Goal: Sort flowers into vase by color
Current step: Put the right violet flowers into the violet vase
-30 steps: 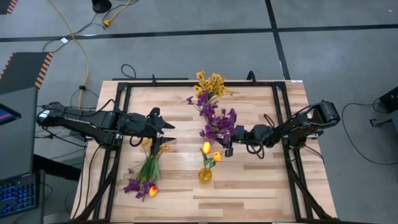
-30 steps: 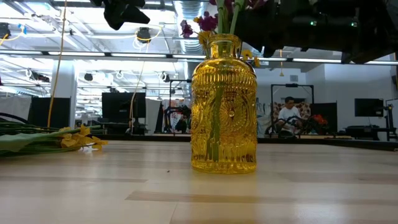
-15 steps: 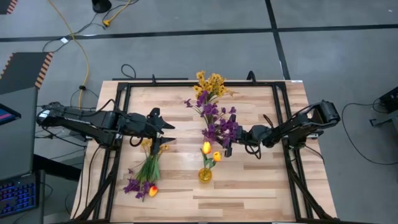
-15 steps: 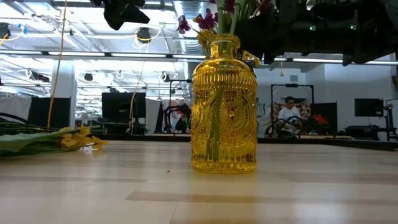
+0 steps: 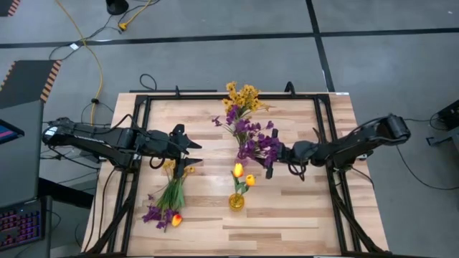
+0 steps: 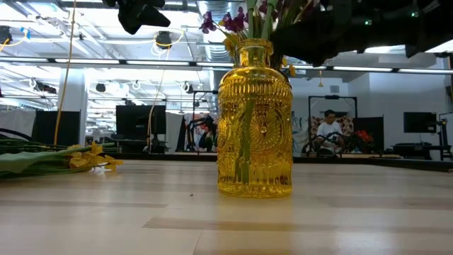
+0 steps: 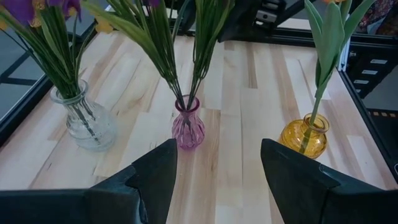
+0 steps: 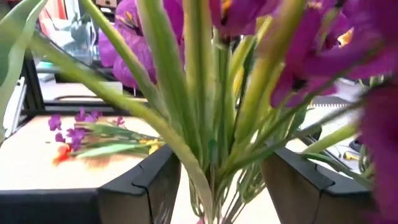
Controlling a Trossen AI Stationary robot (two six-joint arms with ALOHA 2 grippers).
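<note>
Both claws apart: left claw point(image 5: 195, 153) over bare boards, right claw point(image 5: 268, 166) amid purple blossoms point(image 5: 257, 143).

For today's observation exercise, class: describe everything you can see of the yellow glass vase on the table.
The yellow vase is a tall bottle of amber-yellow glass, see-through, with an embossed pattern pressed into its wall, a short narrow neck and a rounded rim. It stands upright on the pale wooden table, near the middle of its front part. Green stems run down inside it; two yellow-orange tulips rise from its mouth. Neither gripper touches it. From the left wrist it shows beside a pink vase and a clear vase, apart from both.
</note>
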